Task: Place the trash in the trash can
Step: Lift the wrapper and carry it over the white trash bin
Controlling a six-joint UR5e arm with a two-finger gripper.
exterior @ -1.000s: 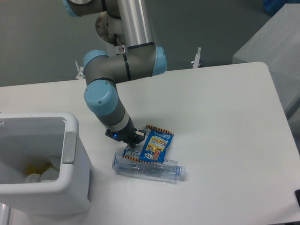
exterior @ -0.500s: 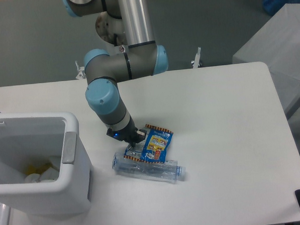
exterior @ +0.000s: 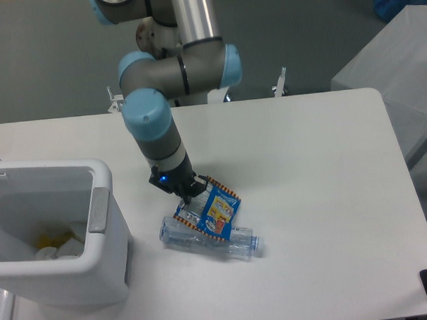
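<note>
Trash is seen as two pieces on the table (exterior: 320, 162): a blue snack wrapper (exterior: 214, 212) and a clear crushed bottle (exterior: 211, 239). The wrapper is gripped at its upper left edge by the closed pincer (exterior: 186, 197), tilted, its lower end overlapping the bottle. The white trash can (exterior: 54, 234) stands well apart at the left.

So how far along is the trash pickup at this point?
Early. Neither piece is binned yet. The gripper is closed on the wrapper, tilting it up off the table. The bottle lies beside it, untouched. Both must reach the bin, which already holds some pale and yellow items.
</note>
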